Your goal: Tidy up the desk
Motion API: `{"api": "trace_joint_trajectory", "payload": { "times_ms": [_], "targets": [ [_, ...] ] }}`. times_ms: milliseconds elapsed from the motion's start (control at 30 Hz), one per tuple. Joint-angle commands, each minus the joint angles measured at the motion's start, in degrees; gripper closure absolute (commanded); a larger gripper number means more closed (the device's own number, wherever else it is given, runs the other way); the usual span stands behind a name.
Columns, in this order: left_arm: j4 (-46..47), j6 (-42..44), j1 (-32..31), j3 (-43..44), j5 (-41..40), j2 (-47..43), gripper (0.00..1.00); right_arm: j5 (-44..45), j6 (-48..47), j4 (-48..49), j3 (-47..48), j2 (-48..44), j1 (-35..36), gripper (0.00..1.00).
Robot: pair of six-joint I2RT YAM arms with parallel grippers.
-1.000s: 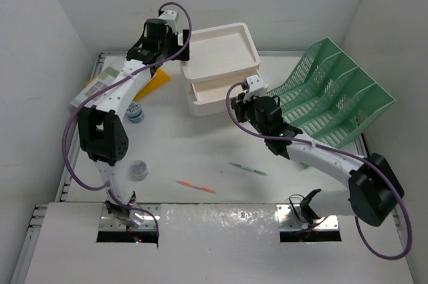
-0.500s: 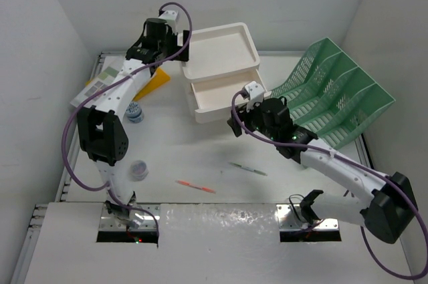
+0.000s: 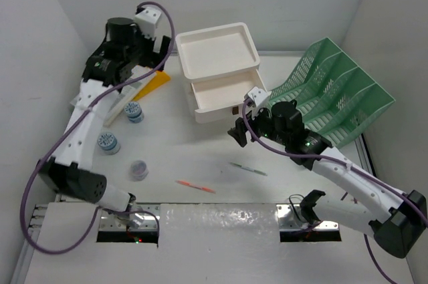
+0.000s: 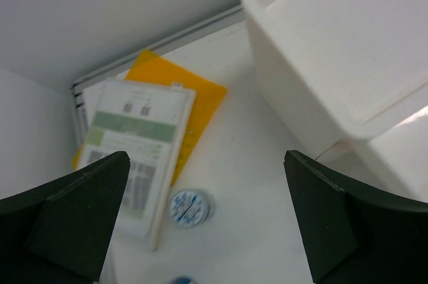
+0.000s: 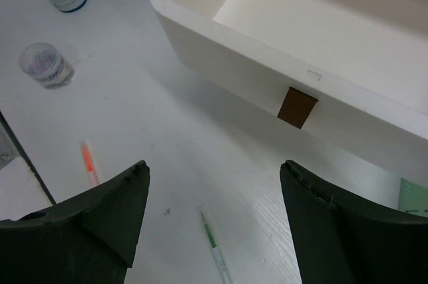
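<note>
Desk (image 3: 187, 157), lying beneath both arms, is being tidied; left gripper (image 4: 206, 164) and right gripper (image 5: 214, 170) are being held spread, empty. Next, a low reach by the left gripper is likely being called for, toward the book beside the yellow folder.

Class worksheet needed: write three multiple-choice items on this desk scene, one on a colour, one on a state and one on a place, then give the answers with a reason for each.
1. What colour is the mesh file rack?
A green; B white; C orange.

2. How does the drawer of the white unit stand?
A shut; B pulled out; C missing.

3. Where does the green pen lie?
A in the rack; B in the drawer; C on the desk, beside the orange pen.

Answers:
1 A, its mesh is pale green.
2 B, its front juts forward and its inside shows.
3 C, both pens lie on bare tabletop in front of the unit.
</note>
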Motion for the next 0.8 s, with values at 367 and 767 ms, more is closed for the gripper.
{"api": "trace_joint_trajectory", "payload": {
  "times_ms": [367,767],
  "targets": [
    [-8.4,24.0,39.2,-36.8,13.8,-16.5,0.01,-5.1,-1.8,0.8,-1.6,-2.7,0.3,0.23],
    [0.4,26.7,44.4,-45.4,19.2,-6.4,0.00,-3.8,0.6,1.2,0.1,0.8,0.6,0.23]
  ]
}}
